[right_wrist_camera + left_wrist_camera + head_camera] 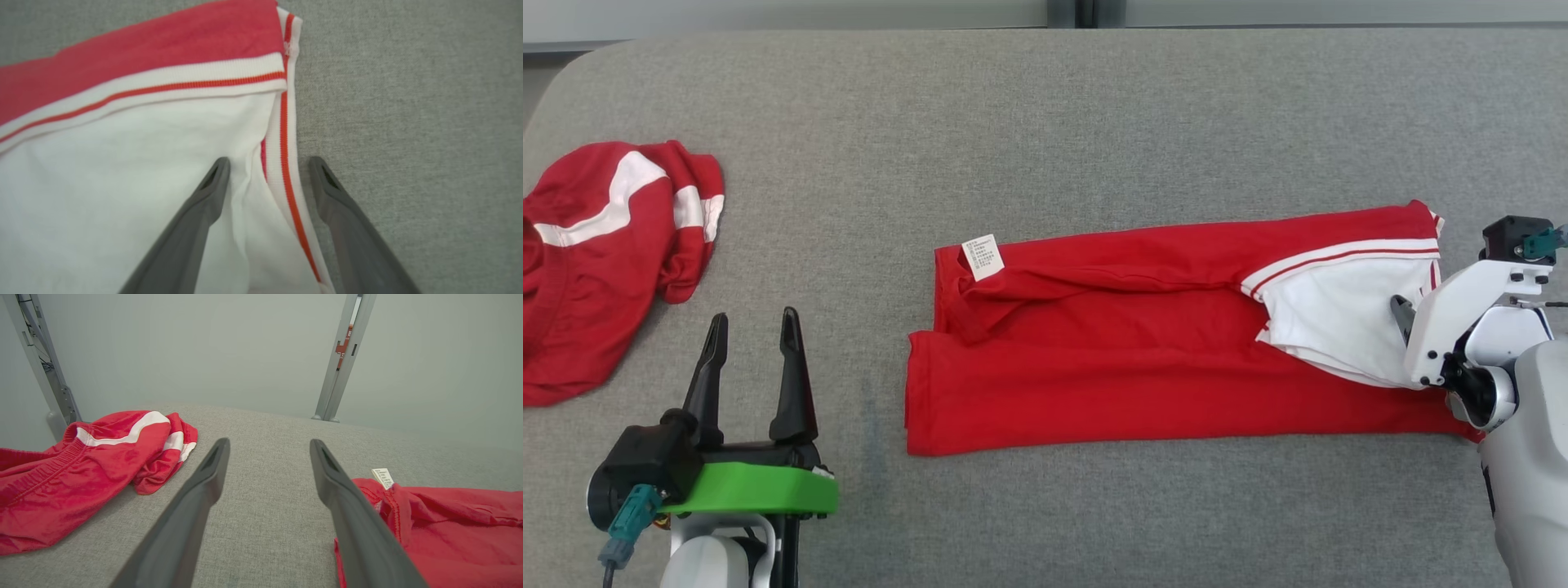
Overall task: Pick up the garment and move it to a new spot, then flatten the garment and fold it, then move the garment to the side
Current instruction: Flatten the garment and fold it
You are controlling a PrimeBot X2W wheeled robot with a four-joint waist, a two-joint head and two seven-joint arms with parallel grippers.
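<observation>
Lying lengthwise on the grey table (1045, 122), the garment (1143, 376) is a long red piece, folded over on itself into a rough band that runs from the middle towards the robot's right. Its left end shows two layers that do not line up, the lower edge reaching a little further left than the upper. A small white care label (984, 256) sticks up at the upper left corner. At the right end a white panel (1331, 318) lies on top, bordered by white striped trim (282, 134) with a thin red line through it.

The right hand (269, 161) is over that right end, fingers spread wide and holding nothing. In the right wrist view its fingers straddle the trimmed edge: one finger is over the white panel, the other over bare grey table just beside the cloth. Whether the tips touch the fabric I cannot tell. In the head view the pale wrist covers most of this hand, with one dark finger showing against the white panel.

The left hand (753, 317) is at the lower left, fully open and empty, over bare table between the garment and a crumpled red piece (596, 245). That second cloth, with broad white stripes, sits bunched at the far left edge, well apart from the garment. Behind the table the left wrist view shows a pale wall (245, 347) and two grey metal posts (343, 355).
</observation>
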